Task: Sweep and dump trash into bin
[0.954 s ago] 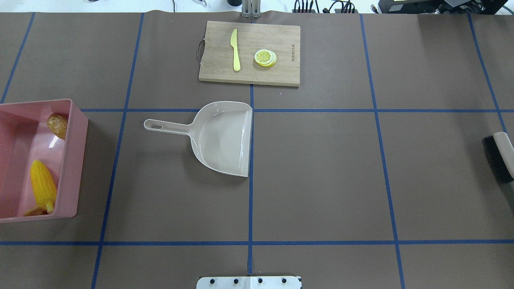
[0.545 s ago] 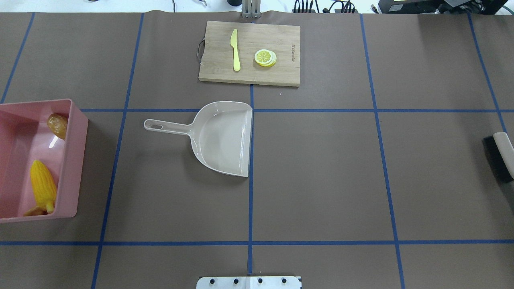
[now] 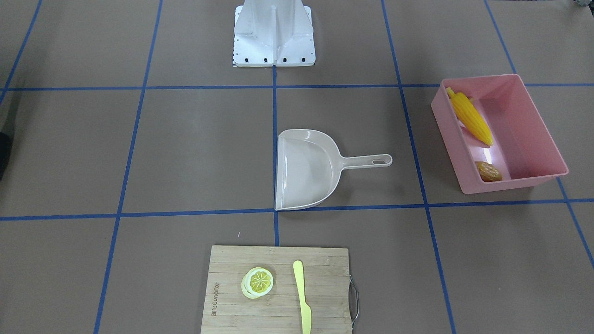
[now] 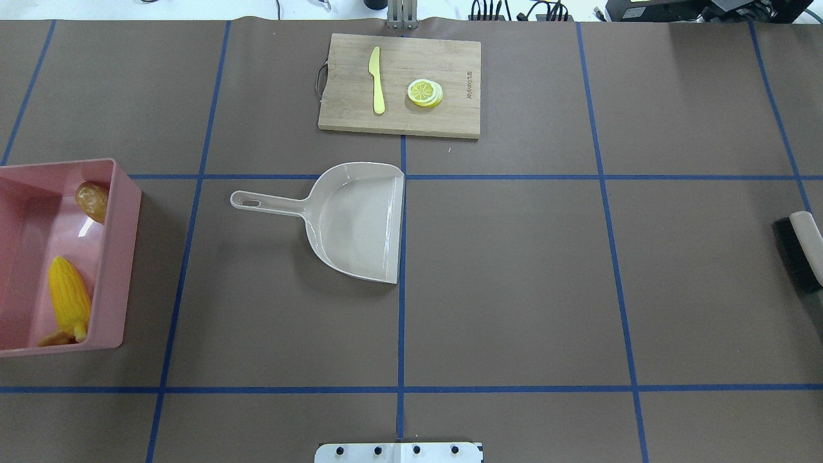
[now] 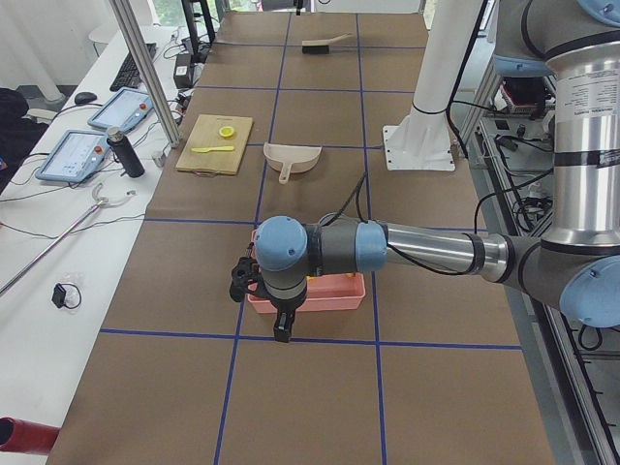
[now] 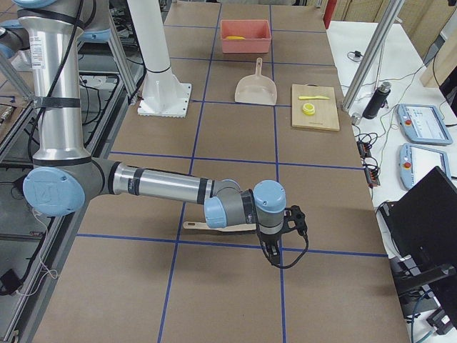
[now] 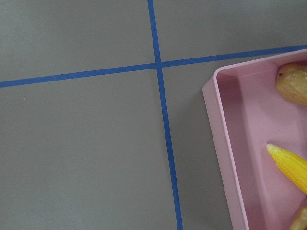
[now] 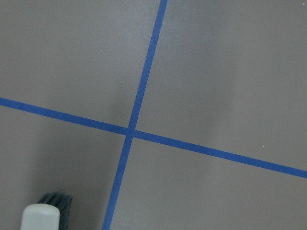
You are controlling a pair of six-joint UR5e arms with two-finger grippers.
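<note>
Overhead exterior view shows nothing on the table has shifted over the last second. The dustpan (image 4: 357,222) lies empty at the middle, and the brush (image 4: 800,254) lies at the far right edge. The corn (image 4: 69,297) and the potato (image 4: 92,201) sit inside the pink bin (image 4: 125,257) at the left edge. A tan scrap (image 4: 56,337) shows beside the corn's end and is probably the ginger.

The knife (image 4: 377,80) and lemon slice (image 4: 425,92) rest on the cutting board (image 4: 443,119), well apart from the bin.

Only the side views show the arms. The left gripper (image 5: 281,327) hangs near the bin and the right gripper (image 6: 274,251) hangs over the brush. Whether either is open or closed cannot be told, though neither tool seems held.

With both tools set down and no trash loose on the table, the sweeping and dumping look finished. Nothing appears left to do.
</note>
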